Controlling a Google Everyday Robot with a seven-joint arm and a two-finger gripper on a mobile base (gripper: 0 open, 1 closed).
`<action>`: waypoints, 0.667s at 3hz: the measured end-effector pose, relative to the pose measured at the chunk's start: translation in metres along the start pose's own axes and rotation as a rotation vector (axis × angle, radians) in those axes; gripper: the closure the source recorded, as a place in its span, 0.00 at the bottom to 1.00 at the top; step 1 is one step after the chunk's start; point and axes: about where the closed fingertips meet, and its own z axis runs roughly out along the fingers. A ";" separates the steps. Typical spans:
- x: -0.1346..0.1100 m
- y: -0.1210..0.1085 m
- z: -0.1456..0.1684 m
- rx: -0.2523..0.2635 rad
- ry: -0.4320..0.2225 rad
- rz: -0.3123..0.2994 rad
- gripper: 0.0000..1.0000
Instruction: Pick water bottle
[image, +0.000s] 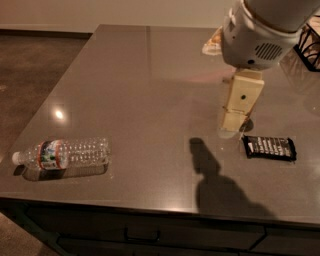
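Observation:
The water bottle (65, 154) lies on its side near the front left corner of the dark counter (140, 90). It is clear and ribbed, with its white cap pointing left and a red, white and green-blue label. My gripper (234, 120) hangs from the white arm (260, 30) over the right half of the counter, far to the right of the bottle and well apart from it. It holds nothing that I can see. The orange-brown can is hidden behind the gripper.
A black snack packet (269, 147) lies flat just right of the gripper. A light part of the robot shows beside the arm. A black wire rack (309, 47) stands at the right edge. The counter's front edge runs below the bottle, with drawers underneath.

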 end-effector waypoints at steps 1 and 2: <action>-0.045 0.005 0.021 -0.041 -0.026 -0.109 0.00; -0.070 0.011 0.038 -0.077 -0.041 -0.162 0.00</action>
